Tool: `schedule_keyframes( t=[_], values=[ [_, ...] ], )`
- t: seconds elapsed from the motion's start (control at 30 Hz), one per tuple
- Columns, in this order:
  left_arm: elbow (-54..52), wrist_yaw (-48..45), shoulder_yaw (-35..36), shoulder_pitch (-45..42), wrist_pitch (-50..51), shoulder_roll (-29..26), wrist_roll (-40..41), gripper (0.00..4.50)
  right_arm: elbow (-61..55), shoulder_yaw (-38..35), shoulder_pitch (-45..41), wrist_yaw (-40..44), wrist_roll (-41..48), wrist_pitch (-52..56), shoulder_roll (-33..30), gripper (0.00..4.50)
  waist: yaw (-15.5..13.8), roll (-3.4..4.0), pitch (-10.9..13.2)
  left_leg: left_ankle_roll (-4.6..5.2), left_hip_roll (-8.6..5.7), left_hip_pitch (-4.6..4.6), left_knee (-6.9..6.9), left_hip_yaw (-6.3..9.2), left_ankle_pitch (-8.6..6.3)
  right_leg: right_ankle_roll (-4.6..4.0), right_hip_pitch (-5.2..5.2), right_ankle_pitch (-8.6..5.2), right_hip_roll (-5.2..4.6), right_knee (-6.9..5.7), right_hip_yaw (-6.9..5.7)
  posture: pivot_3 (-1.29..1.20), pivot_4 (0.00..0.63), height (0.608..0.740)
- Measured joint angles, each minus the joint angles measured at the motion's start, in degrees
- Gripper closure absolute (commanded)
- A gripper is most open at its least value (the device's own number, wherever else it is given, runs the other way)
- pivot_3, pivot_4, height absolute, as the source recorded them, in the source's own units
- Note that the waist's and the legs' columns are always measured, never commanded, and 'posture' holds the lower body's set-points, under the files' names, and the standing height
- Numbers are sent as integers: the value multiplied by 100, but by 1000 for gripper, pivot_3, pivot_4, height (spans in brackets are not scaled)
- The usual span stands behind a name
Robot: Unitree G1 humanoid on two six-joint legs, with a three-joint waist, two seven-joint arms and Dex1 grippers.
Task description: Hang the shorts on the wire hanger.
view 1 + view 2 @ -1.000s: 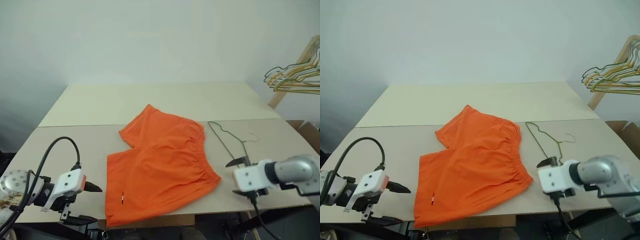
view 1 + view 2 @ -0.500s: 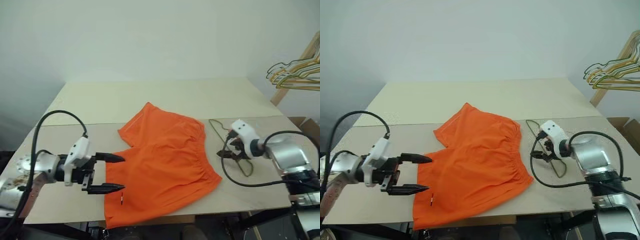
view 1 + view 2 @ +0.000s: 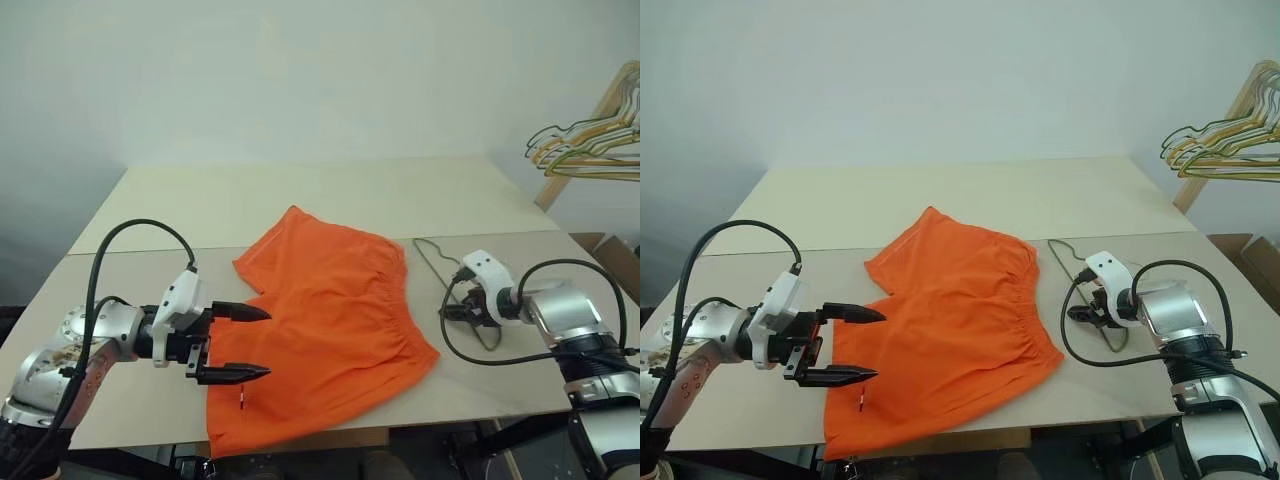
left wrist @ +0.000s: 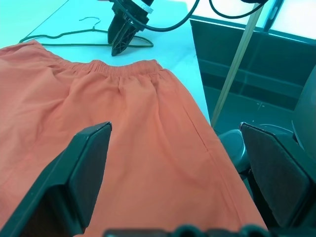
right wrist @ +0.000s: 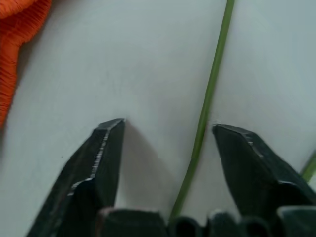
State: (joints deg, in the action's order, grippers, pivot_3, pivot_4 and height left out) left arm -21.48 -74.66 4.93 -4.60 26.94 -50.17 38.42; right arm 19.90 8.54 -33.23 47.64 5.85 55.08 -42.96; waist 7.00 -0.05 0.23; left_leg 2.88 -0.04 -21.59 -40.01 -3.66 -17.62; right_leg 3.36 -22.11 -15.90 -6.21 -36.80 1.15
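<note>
- Nearest the front edge of the table [image 3: 120, 400], the shorts [image 3: 325, 330] lie flat and serve as the landmark: the gathered waistband runs along the side toward the robot's right, the legs toward its left, and a small white tag sits near the front hem.
- At the shorts' left hem, the left gripper [image 3: 245, 342] hangs just over the fabric edge with its two black fingers spread wide, one above the other, and nothing between them (it points across the shorts toward the waistband).
- Just beyond the waistband, on the shorts' right, the wire hanger [image 3: 452, 285] lies flat on the table, apart from the cloth; its long axis runs roughly parallel to the waistband, front to back, with the hook curling away on the side farther from the shorts.
- Over that hanger the right gripper [image 3: 1080, 313] points down, its fingers partly apart and straddling one thin green wire, as the right wrist view [image 5: 210, 94] shows; the fingers have not met on the wire, so I judge it not yet gripped.
- So the right arm is plainly the nearer one to the hanger, and closing across the wire is what the pick-up depends on.
- Farthest off, past the table's right corner, a bunch of pale hangers [image 3: 585, 150] hangs from a wooden stand.
</note>
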Motion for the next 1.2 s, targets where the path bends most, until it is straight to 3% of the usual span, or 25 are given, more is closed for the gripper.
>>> schedule_keyframes(
  t=[0.13,0.2,0.23,0.4,0.5,0.57,0.7,0.83,1.0,1.2],
  values=[
    [0,34,-14,-1,-7,25,-6,0,209,-16,-89,-61,-30,4,1,3757,10,-2,-1,0,1,3,1,3,0,0,3,0,2,0,0,-150,0,740],
    [0,77,-30,0,-36,39,-15,0,288,-19,-128,-108,-62,4,7,4349,12,-3,-2,0,1,4,0,3,0,0,4,0,2,0,0,-150,0,740],
    [-1,102,-40,0,-42,50,-19,0,311,-23,-142,-138,-65,4,20,4434,12,-5,-4,0,1,6,1,3,0,0,6,0,2,0,0,-151,0,740],
    [5,713,-161,-224,206,365,-67,0,301,-75,-115,-321,-67,10,99,4434,6,-23,-16,1,1,15,-5,9,-1,3,20,1,2,1,0,-155,0,740],
    [103,1391,-158,-568,529,750,-61,0,141,-261,3,-534,-52,66,167,4434,-3,-24,-17,2,1,20,-4,13,-1,4,29,2,1,0,1,-155,0,740],
    [241,2060,-70,-896,970,1295,223,0,-215,-544,87,-791,20,312,284,4434,-4,-20,-17,1,0,15,-4,15,-1,6,22,3,-2,-2,4,-160,0,740],
    [466,3139,200,-1418,1814,2394,1335,0,-2206,-1156,376,-1299,214,606,430,4434,21,-12,-22,-44,2,-20,-5,23,25,8,-11,4,1,-37,4,-200,0,740],
    [965,3949,605,-1764,2299,3113,2266,0,-3868,-1365,595,-1716,337,637,853,4434,54,-14,-23,-41,1,-18,-20,24,24,9,-5,4,3,-29,3,-221,0,740],
    [1619,4722,885,-2415,2443,3744,2847,0,-5229,-992,1248,-2193,310,-40,1482,4434,48,-15,-24,-37,-11,-18,-30,32,22,10,-2,3,2,-23,-1,-239,0,740],
    [1856,5325,1104,-2877,2401,3991,3021,0,-5703,-152,1805,-2729,-256,-1284,1853,4434,294,-14,-24,-46,-13,-21,-28,32,27,10,-1,3,5,-28,2,-250,0,740]
  ],
)
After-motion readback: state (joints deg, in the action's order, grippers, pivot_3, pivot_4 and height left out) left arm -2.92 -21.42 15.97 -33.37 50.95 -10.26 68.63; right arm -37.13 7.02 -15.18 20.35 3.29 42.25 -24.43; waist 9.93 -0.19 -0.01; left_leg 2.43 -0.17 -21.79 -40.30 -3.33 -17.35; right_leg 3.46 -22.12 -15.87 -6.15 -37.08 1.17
